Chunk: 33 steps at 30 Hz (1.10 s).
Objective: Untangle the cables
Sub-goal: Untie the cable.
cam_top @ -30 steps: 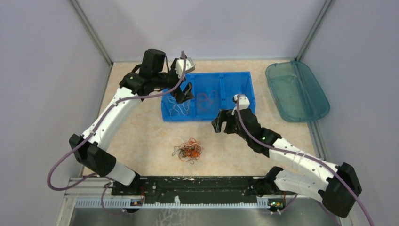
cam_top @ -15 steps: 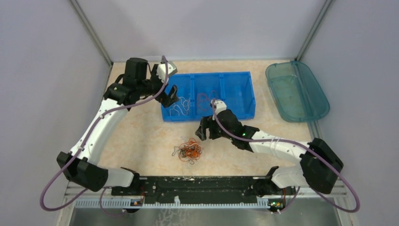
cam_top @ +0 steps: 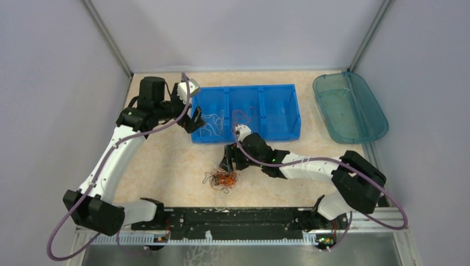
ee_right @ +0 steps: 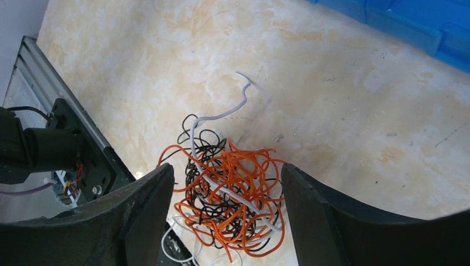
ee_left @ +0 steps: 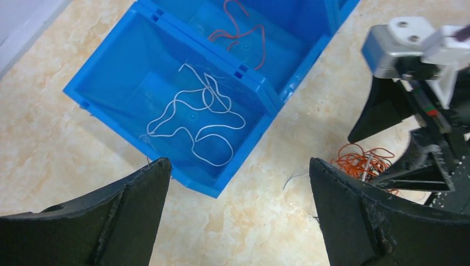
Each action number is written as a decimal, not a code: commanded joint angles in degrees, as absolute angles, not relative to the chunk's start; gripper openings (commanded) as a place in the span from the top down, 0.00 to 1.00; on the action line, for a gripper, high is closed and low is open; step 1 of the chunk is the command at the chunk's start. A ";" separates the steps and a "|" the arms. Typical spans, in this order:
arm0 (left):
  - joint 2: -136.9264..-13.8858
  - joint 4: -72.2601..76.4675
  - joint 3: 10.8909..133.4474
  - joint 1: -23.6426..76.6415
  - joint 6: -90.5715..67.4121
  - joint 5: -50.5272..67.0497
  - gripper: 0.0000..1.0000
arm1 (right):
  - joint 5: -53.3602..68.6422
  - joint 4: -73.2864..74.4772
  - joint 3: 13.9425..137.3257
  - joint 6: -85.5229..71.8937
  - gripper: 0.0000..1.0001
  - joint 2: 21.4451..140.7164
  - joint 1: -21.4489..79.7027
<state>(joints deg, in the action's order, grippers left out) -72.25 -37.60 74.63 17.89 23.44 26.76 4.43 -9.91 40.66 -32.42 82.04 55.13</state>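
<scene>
A tangled ball of thin orange, black and white cables lies on the table in front of the blue bin; the right wrist view shows it between my right fingers. My right gripper is open and empty, just above and behind the tangle. My left gripper is open and empty at the bin's left end. The blue bin holds white cables in its left compartment and a red-orange cable in the middle one. The tangle's edge also shows in the left wrist view.
A teal translucent tray stands at the back right. A black rail with the arm bases runs along the near edge. Grey walls close in the left, back and right sides.
My right gripper has moved left and toward the front, from beside the bin to just above the tangle. My left gripper has drawn back leftward from high above the bin's left compartment.
</scene>
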 commanded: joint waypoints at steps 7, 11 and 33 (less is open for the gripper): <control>-65.44 -37.02 67.16 17.93 32.69 37.86 0.00 | 5.77 -16.87 41.17 -34.94 0.34 84.84 56.30; -64.25 -38.68 63.82 17.93 37.35 38.67 0.00 | 6.07 -17.23 40.95 -35.43 0.37 86.24 56.72; -58.78 -45.98 49.11 19.29 54.08 42.89 0.00 | 3.98 -12.61 39.13 -33.91 0.49 79.72 57.04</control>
<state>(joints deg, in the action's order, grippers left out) -60.27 -44.49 51.55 18.46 50.19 40.38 3.95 -11.99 39.07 -34.98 82.06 56.27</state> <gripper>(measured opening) 0.998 0.522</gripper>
